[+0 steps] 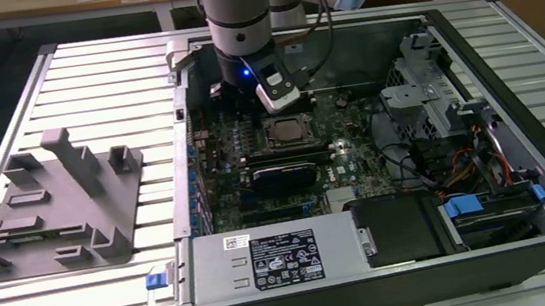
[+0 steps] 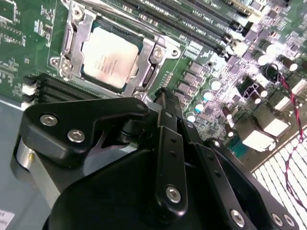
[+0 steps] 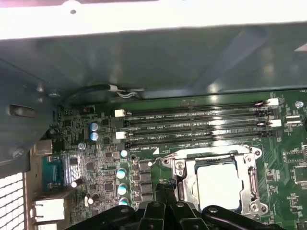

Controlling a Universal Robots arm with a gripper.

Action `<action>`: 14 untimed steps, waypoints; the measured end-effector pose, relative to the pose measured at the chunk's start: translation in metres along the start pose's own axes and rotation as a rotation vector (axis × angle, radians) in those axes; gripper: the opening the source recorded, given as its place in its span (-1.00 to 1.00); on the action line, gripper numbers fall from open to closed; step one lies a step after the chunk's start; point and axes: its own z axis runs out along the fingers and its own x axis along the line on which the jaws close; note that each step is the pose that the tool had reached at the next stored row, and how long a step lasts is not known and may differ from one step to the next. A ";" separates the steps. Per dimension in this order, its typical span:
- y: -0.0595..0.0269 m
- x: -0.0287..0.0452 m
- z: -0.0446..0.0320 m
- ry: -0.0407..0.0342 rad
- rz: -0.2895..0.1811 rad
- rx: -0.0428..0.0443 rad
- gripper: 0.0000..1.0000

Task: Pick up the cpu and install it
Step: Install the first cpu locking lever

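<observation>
Most of it is looking done: flat square silver-topped cpu (image 2: pixel 108 56) is sitting in the metal-framed black socket (image 2: pixel 76 36); black pincer (image 2: pixel 163 96) is hovering beside it, fingers pressed together, gripping nothing.

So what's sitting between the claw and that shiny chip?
In both wrist views, just the metal socket frame edging the cpu; the claw hangs beside it, fingertips close to the frame, with nothing else between.
</observation>
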 end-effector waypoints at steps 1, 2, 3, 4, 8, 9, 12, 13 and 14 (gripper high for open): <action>0.0001 -0.0001 -0.0013 0.0002 0.000 -0.0013 -0.79; 0.0002 -0.0002 -0.0027 0.0002 0.000 -0.0026 -0.79; 0.0004 -0.0002 -0.0041 0.0003 0.000 -0.0039 -0.79; 0.0005 -0.0003 -0.0054 0.0004 0.000 -0.0053 -0.79; 0.0006 -0.0002 -0.0073 0.0007 0.000 -0.0097 -0.79; 0.0005 0.0003 -0.0074 0.0008 0.000 -0.0113 -0.79; -0.0002 0.0031 -0.0076 0.0010 0.001 -0.0180 -0.79; -0.0004 0.0042 -0.0076 0.0007 0.001 -0.0185 -0.79; -0.0007 0.0051 -0.0077 0.0008 0.001 -0.0199 -0.79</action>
